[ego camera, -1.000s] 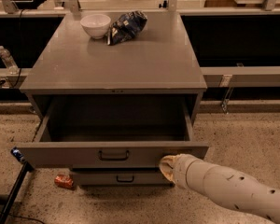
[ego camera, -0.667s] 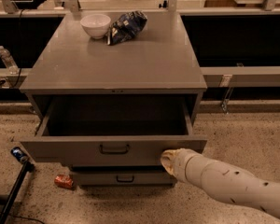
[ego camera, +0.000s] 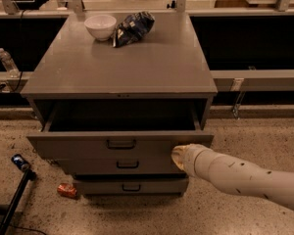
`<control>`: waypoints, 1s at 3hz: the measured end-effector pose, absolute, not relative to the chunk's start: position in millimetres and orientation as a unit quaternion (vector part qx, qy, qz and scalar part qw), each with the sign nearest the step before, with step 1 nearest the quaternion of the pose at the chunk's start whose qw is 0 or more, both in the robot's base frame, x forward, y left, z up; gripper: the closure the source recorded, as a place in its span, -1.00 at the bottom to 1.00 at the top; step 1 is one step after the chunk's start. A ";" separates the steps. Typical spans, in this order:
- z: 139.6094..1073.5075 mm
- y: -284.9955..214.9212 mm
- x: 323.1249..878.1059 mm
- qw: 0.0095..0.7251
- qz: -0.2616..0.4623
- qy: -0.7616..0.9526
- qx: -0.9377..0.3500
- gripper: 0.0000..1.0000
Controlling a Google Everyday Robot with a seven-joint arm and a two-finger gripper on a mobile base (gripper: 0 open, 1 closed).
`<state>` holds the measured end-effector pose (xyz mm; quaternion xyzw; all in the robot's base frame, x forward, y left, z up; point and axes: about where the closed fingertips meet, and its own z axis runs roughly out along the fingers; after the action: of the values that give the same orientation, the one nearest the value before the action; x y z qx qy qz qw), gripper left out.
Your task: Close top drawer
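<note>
The top drawer [ego camera: 78, 145] of the grey metal cabinet [ego camera: 137, 67] stands pulled out, its dark inside showing. Its flat front panel has a small dark pull handle [ego camera: 121, 144] at the centre. My gripper [ego camera: 178, 156] is at the end of a white arm that reaches in from the lower right. It rests against the right part of the drawer front, right of the handle. Two shorter drawers [ego camera: 121, 165] sit below it, the lower one [ego camera: 130, 186] also with a small handle.
A white bowl [ego camera: 100, 26] and a dark snack bag [ego camera: 133, 27] lie on the cabinet top. A red can [ego camera: 67, 190] lies on the floor at the lower left, beside a black pole [ego camera: 14, 199]. A plastic bottle [ego camera: 8, 62] stands on the left rail.
The drawer front has moved back toward the cabinet, so less of the opening shows. My gripper has moved with it, staying on the right part of the front panel.
</note>
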<state>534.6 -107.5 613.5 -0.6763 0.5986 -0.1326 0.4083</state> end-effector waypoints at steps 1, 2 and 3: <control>614.1 -111.6 549.1 0.404 -0.136 0.599 -0.678 1.00; 624.0 -108.4 566.8 0.402 -0.144 0.585 -0.689 1.00; 619.4 -107.8 584.4 0.400 -0.153 0.566 -0.705 1.00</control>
<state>584.4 -107.8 619.4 -0.7048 0.5656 -0.1529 0.4000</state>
